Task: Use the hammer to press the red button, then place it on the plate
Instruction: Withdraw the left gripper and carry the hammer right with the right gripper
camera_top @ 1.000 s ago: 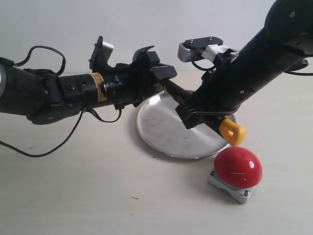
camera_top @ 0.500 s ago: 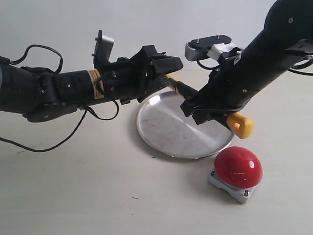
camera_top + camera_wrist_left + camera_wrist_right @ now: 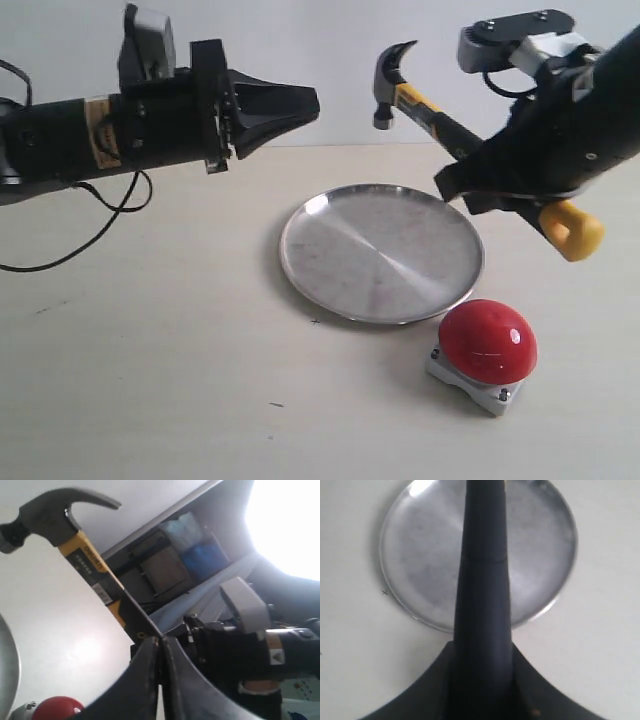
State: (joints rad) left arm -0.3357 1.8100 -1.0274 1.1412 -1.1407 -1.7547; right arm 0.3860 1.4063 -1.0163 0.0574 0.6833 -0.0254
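The hammer [image 3: 418, 103] is in the air above the far rim of the silver plate [image 3: 330, 260], dark head up and to the left, yellow end down to the right. My right gripper [image 3: 480, 178] is shut on its black handle [image 3: 482, 575], with the plate [image 3: 415, 555] below. My left gripper [image 3: 305, 100] is shut and empty, hanging well left of the hammer head [image 3: 45, 517]; its fingertips [image 3: 161, 644] meet. The red button [image 3: 488, 340] sits on its grey base in front of the plate, to the right, and its edge shows in the left wrist view [image 3: 55, 709].
A black cable [image 3: 70, 255] trails over the table under the left arm. The light table surface [image 3: 200, 380] stretches in front of the plate and the button. A white wall stands behind.
My left gripper has let go of the hammer, drawn back to the left and shut. The right arm has moved the hammer up and to the right.
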